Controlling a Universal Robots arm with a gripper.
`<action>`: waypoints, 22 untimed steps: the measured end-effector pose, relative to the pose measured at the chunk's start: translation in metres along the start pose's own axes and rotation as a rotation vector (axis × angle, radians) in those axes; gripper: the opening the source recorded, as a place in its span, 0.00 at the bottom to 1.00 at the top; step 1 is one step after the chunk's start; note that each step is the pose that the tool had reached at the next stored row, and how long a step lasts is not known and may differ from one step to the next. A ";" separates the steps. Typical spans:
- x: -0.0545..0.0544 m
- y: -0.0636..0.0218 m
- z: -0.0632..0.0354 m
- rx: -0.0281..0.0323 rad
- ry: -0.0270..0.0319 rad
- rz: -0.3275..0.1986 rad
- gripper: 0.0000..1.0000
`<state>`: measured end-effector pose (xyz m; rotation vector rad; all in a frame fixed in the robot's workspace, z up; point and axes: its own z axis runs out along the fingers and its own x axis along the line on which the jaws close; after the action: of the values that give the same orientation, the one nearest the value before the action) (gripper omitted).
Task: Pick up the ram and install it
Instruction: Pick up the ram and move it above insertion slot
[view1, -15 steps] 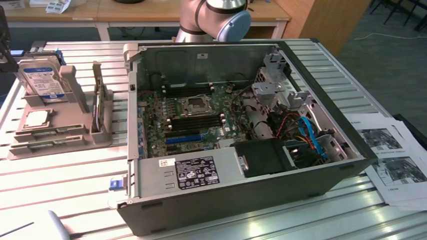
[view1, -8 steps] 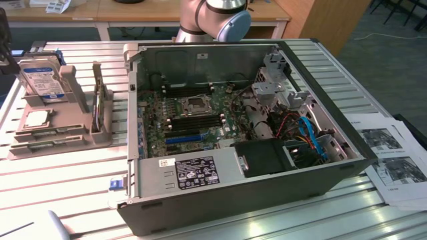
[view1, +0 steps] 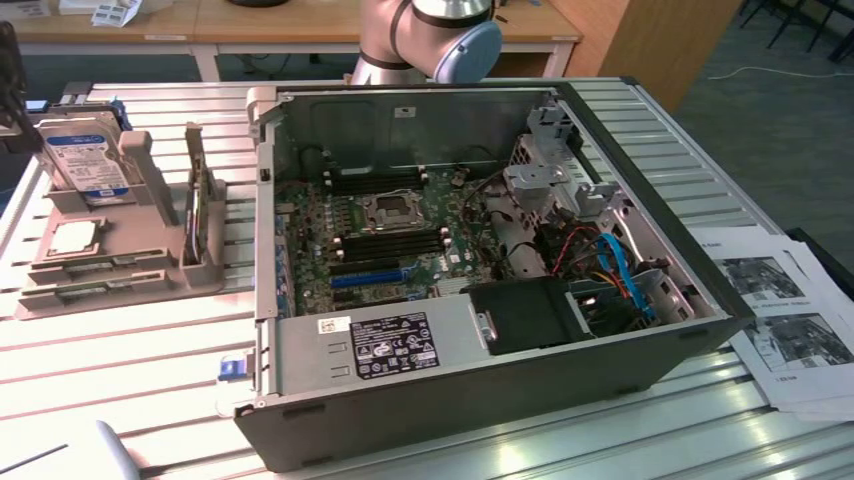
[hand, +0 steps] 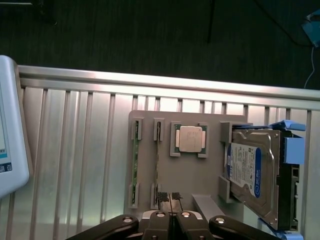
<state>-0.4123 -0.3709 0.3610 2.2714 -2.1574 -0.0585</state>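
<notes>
On the grey holder (hand: 215, 119), the ram (hand: 157, 160) stood on edge in its slot beside the CPU (hand: 190, 138). The pincer (hand: 170, 200) hung near one end, tips pressed together, holding nothing. Clean pick likely needed jaws square across the board, centred mid-length.

One grey holder (hand: 150, 116) serves as the marker for the count. In it lie two ram sticks (hand: 135, 170) (the second stick (hand: 157, 160) is in the slot just beside the first). There is one processor chip (hand: 190, 138) at the holder's middle and one hard drive (hand: 250, 167) at the holder's end away from the sticks. One gripper (hand: 169, 197) hangs at the holder's edge near the sticks. One computer case (view1: 481, 390) stands beside the holder, with one blue slot (view1: 367, 278) on its board. At least two printed sheets (view1: 787, 320) lie beyond the case, well apart from the holder. One white device (hand: 10, 125) also lies well apart from the holder.
</notes>
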 end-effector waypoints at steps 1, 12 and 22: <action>0.000 0.0000 0.0006 0.0001 0.0000 0.000 0.10; 0.000 -0.0004 0.0121 0.0008 0.0001 0.000 0.10; 0.000 -0.0004 0.0121 0.0009 0.0000 0.000 0.10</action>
<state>-0.4123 -0.3709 0.3489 2.2718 -2.1579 -0.0575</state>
